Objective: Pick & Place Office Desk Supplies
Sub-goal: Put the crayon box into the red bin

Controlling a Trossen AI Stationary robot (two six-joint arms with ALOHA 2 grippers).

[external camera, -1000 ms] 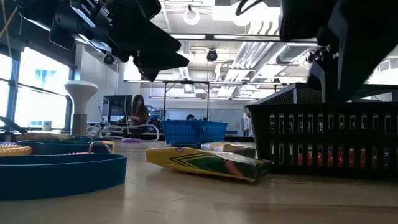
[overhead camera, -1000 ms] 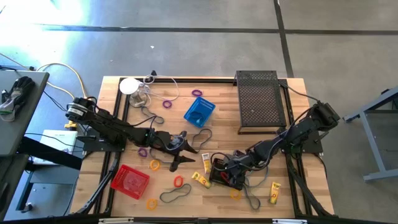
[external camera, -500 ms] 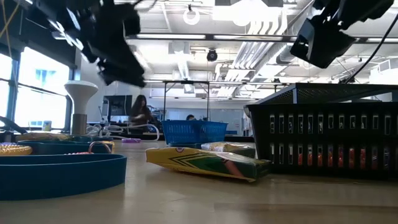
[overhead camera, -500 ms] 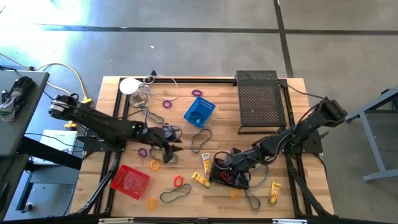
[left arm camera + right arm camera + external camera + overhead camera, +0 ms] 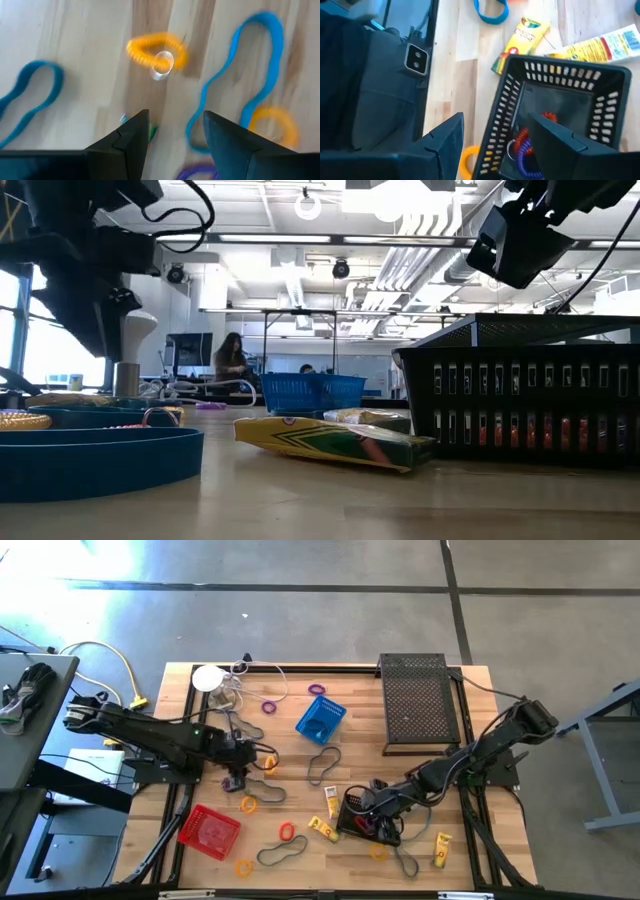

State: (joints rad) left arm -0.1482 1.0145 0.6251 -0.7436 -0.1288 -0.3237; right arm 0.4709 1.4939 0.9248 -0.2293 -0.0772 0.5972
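Risk: the left gripper [image 5: 172, 132], jaws spread and empty, could snag the blue band [image 5: 252, 80] when it drops for the orange ring [image 5: 156, 50] just ahead. The right gripper [image 5: 495, 137], also spread, hangs over the black basket [image 5: 570, 105]; rings [image 5: 530, 145] lie inside.

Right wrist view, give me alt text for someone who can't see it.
The right gripper, fingers open and empty, hangs over a small black mesh basket holding red and purple coiled rings. Two yellow crayon boxes and a blue band lie on the wooden table beside it.
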